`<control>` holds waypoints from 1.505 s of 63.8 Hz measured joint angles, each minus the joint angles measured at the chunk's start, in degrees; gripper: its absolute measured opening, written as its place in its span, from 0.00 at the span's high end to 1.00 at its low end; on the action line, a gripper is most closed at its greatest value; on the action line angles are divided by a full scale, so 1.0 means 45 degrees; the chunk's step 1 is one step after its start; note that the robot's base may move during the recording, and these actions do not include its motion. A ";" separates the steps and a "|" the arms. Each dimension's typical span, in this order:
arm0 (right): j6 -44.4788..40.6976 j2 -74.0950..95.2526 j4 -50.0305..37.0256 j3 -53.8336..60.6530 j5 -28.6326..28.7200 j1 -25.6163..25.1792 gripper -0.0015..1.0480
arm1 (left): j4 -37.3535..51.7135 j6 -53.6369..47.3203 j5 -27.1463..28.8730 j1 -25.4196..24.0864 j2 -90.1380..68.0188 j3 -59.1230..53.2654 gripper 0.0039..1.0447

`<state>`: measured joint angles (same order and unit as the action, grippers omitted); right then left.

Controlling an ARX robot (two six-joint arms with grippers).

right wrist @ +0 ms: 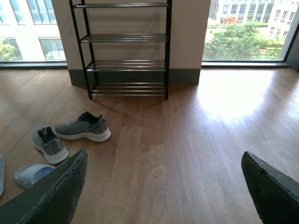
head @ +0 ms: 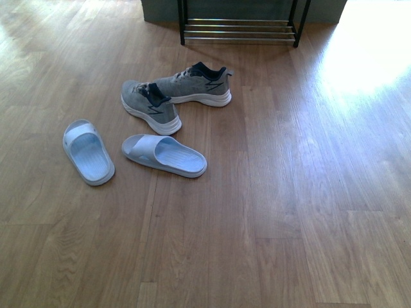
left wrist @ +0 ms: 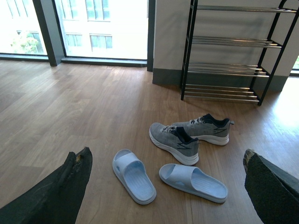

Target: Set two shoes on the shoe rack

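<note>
- The left gripper (left wrist: 166,153) has its 2 fingers (left wrist: 70,186) spread wide, with nothing between them.
- The right gripper (right wrist: 163,154) is the same: fingers (right wrist: 60,196) far apart and holding nothing.
- Both grippers hang well above the wooden floor (head: 289,212), apart from every shoe. Neither arm shows in the front view.
- All 4 shoes lie on the floor, left of the middle in the front view.
- The 2 blue slippers (head: 88,152) (head: 165,154) are nearest the robot, side by side but not touching.
- Behind them lie the 2 grey sneakers, the nearer sneaker (head: 151,106) angled so that it seems to touch the farther sneaker (head: 196,83).
- The shoe rack (head: 239,40) stands against the wall beyond the sneakers. No shoe sits on any of the rods that show.
- The step in hand looks like the very start: choosing and reaching for the first of 2 shoes.
- The left arm is probably the better placed, since the shoes sit on its side.
- The next move calls for lowering the wide fingers over 1 shoe, likely at a sneaker's collar or a slipper's strap.
- They should close on that shoe alone, as the 2 sneakers sit so close together.
</note>
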<state>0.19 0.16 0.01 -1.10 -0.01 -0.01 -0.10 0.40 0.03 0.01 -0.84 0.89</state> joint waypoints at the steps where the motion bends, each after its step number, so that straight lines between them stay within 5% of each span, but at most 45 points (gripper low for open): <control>1: 0.0000 0.0000 0.0000 0.0000 0.0000 0.0000 0.09 | 0.0000 0.0000 0.0000 0.0000 0.0000 0.0000 0.09; 96: 0.0000 0.0000 0.0000 0.0000 0.0000 0.0000 0.09 | -0.0005 0.0000 0.0000 0.0000 0.0000 0.0000 0.09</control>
<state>0.19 0.16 0.01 -1.10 -0.01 -0.01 -0.12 0.40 0.03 0.01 -0.84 0.89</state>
